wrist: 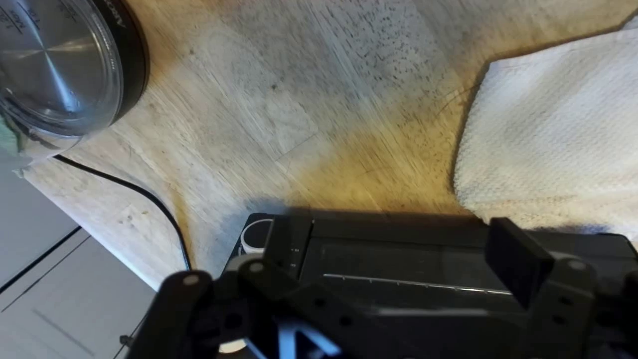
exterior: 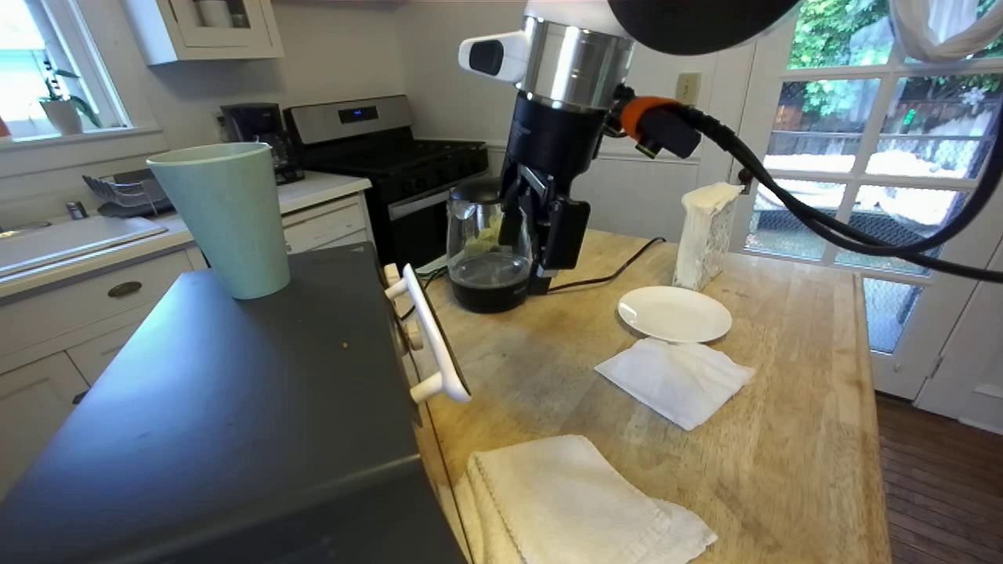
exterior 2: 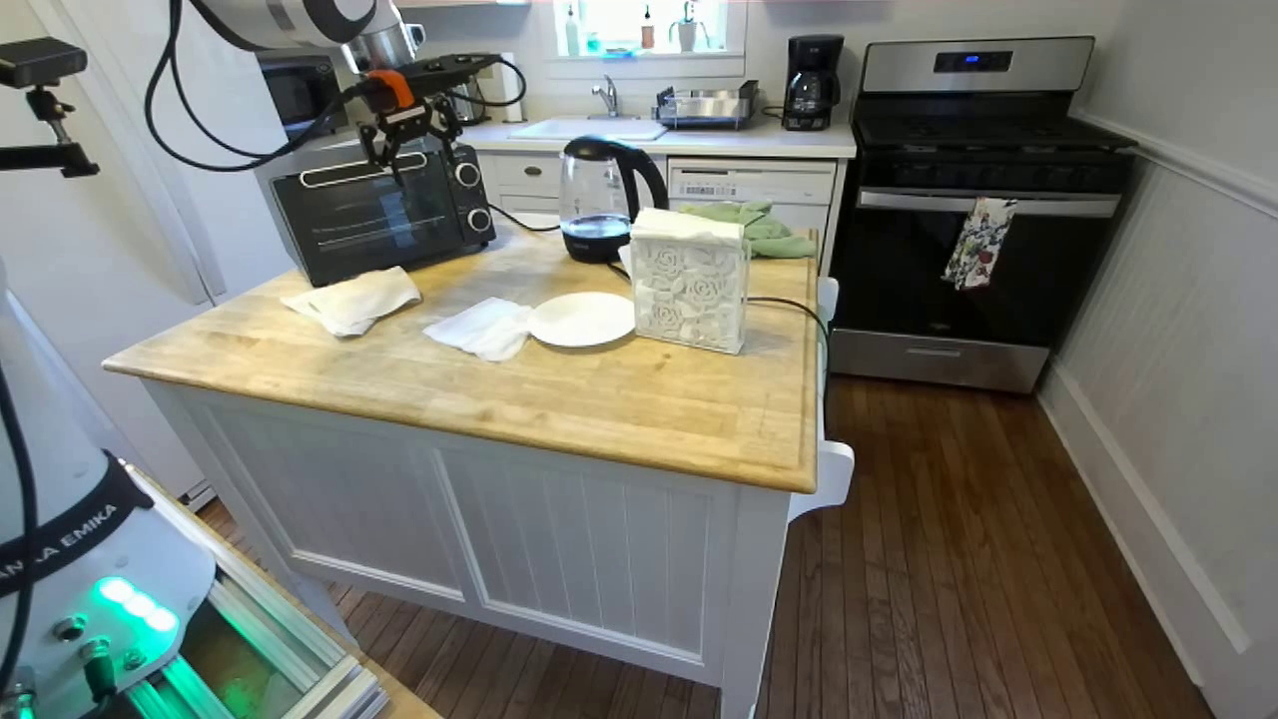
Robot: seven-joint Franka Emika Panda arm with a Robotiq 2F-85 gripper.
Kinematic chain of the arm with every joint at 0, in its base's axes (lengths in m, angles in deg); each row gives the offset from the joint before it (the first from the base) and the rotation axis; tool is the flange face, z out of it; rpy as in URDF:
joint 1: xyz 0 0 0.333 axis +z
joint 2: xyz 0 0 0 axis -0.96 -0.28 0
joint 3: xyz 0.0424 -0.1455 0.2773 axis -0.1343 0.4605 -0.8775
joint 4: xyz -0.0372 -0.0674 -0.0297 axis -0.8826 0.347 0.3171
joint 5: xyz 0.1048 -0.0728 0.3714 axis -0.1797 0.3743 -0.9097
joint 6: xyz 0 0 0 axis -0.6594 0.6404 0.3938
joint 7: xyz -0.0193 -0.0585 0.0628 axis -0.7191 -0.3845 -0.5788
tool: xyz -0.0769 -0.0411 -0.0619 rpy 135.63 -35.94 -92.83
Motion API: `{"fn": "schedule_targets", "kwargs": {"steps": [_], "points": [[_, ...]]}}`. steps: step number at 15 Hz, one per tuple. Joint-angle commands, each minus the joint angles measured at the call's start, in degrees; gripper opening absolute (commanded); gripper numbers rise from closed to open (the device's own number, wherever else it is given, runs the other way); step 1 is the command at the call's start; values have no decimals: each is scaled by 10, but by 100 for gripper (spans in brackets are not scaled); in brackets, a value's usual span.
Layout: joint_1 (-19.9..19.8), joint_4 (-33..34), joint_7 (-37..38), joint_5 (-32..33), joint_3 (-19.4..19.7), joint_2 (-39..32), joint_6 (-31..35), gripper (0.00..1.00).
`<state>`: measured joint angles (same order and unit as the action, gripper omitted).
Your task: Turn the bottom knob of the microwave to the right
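Kitchen, 1 stove (exterior 2: 914,250) | wooden table (exterior 2: 559,404) | by edge toward sink (exterior 2: 589,130): 1 microwave (exterior 2: 349,218), 2 knobs (exterior 2: 468,175), 1 kettle (exterior 2: 596,205) | gripper (wrist: 391,242) spread

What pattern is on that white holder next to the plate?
The white holder has a rose pattern, showing best in an exterior view.

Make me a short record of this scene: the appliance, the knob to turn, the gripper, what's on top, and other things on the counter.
Appliance: microwave, black door, on the wooden counter
Knob: bottom knob, setting too small to read
Gripper: open, not touching the bottom knob
On top: light green cup, standing
Also on counter: kettle, white plate, napkin holder, folded cloth
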<state>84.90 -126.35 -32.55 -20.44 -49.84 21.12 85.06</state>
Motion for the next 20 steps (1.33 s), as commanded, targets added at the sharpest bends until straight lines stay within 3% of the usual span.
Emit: {"fn": "schedule_targets", "kwargs": {"steps": [1,4,10,15,20], "points": [[-12,2,2,4,-13,-1,-1,100],[-12,6,2,4,-13,-1,-1,100],[-34,65,-145,-9,-33,-98,34,100],[-103,115,-330,-83,-100,-184,89,100],[-165,170,-463,-145,-173,-254,103,100]]}}
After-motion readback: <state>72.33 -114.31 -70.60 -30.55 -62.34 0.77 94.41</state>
